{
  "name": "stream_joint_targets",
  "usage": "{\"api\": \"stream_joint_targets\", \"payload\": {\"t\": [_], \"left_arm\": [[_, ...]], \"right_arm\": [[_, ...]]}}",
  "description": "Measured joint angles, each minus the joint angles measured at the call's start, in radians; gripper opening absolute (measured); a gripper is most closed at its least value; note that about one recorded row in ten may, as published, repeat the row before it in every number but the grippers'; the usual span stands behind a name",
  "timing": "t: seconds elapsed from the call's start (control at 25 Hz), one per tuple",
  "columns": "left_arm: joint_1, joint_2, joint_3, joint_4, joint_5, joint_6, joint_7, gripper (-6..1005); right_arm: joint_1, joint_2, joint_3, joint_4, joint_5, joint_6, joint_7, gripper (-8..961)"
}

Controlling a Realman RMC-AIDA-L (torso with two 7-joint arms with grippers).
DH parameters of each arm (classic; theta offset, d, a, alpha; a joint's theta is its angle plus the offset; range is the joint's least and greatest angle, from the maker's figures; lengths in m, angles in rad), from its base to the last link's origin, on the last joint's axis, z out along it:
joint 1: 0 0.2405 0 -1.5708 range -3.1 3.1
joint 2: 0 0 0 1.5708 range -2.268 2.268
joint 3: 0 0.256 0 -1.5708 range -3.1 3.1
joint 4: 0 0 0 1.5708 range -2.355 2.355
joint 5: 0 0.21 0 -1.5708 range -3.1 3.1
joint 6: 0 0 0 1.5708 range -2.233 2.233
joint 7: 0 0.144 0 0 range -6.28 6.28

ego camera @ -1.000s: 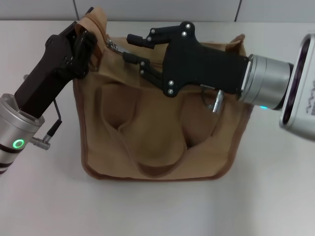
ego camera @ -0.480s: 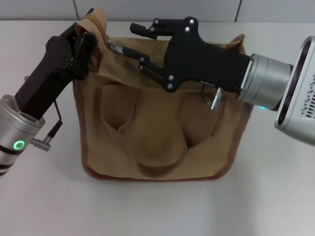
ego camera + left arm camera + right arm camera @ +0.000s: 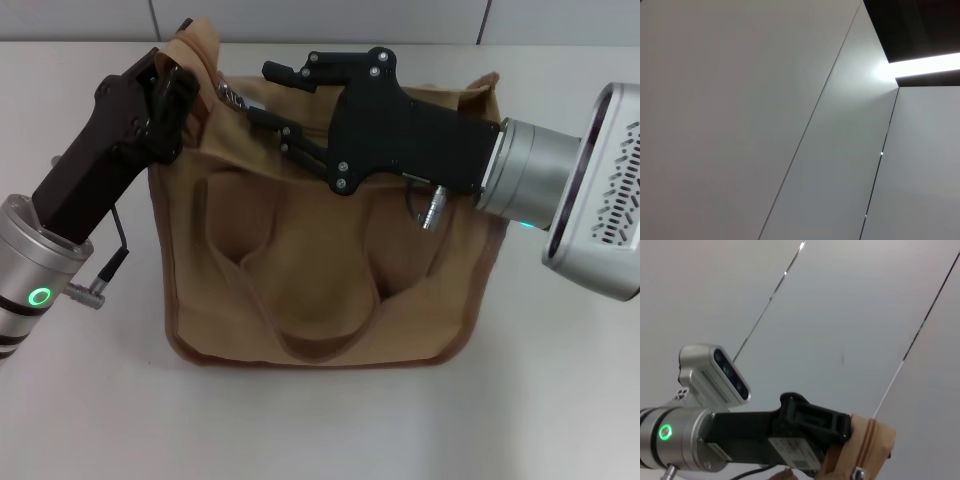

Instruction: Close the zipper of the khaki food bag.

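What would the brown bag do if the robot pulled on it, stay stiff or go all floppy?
Probably floppy: the khaki food bag is soft cloth, creased and sagging, its handles lying limp. It would likely bunch rather than slide whole, which may be why the left gripper pinches its corner while the right gripper is open by the zipper.

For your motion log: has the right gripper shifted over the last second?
Yes. The right gripper has edged toward the khaki food bag's far-left corner.
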Motion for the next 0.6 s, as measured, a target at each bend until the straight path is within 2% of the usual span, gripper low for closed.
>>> {"api": "stream_joint_targets", "payload": {"t": [0.28,0.6], "left_arm": [[-0.003,0.000,0.001,-0.002,0.001,0.000,0.000,22],[-0.005,0.000,-0.001,-0.009,0.001,-0.003,0.001,23]], "right_arm": [[0.004,0.000,-0.016,-0.011,0.002,0.043,0.000,308],[0.018,0.000,-0.080,-0.045,0.004,0.122,0.000,307]]}}
